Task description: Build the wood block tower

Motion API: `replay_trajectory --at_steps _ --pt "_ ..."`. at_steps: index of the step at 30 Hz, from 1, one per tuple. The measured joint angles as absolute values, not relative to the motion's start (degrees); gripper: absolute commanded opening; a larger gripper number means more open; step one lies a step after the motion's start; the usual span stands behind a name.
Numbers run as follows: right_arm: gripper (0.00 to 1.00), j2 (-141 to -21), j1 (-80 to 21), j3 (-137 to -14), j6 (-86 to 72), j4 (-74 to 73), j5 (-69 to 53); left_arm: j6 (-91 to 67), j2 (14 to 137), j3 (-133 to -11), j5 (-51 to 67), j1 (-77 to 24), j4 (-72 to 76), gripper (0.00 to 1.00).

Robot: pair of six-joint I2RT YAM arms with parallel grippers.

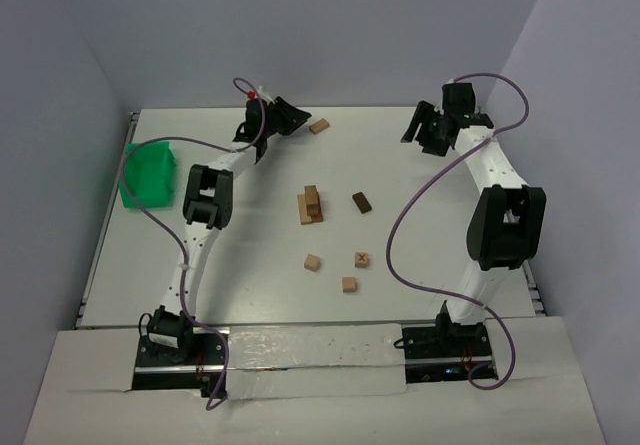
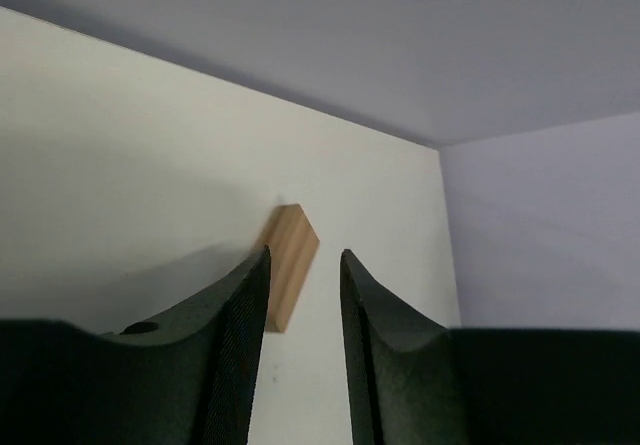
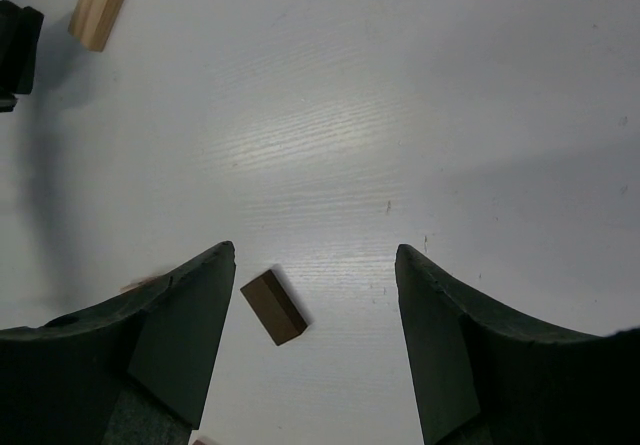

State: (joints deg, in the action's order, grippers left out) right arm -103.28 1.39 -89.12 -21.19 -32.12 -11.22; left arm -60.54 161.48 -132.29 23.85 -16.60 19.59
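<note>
A short tower (image 1: 311, 205) of tan wood blocks stands mid-table. A dark brown block (image 1: 362, 202) lies to its right and shows in the right wrist view (image 3: 273, 307). Three loose tan cubes lie nearer: a plain one (image 1: 313, 262), one marked X (image 1: 361, 259) and another (image 1: 348, 284). A tan bar (image 1: 319, 126) lies at the far edge; it also shows in the left wrist view (image 2: 288, 261). My left gripper (image 1: 291, 117) (image 2: 304, 265) is open just short of that bar, not touching it. My right gripper (image 1: 420, 130) (image 3: 314, 257) is open and empty, high above the table.
A green plastic tray (image 1: 147, 174) stands at the table's left edge. Grey walls close the table at the back and both sides. The tan bar also shows at the top left of the right wrist view (image 3: 96, 9).
</note>
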Motion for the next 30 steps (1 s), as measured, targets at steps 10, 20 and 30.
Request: replay_trajectory --at_steps 10,20,30 --pt "0.72 -102.7 1.4 -87.3 -21.2 -31.8 -11.2 -58.0 164.9 -140.0 14.7 -21.2 14.6 0.45" --pt "0.71 -101.3 1.7 -86.7 -21.2 -31.7 -11.5 -59.0 166.2 -140.0 17.2 -21.2 14.1 0.42" --pt "0.7 -101.3 1.8 -86.7 -21.2 -31.7 -11.7 -58.8 162.9 -133.6 21.2 -21.3 15.1 0.36"
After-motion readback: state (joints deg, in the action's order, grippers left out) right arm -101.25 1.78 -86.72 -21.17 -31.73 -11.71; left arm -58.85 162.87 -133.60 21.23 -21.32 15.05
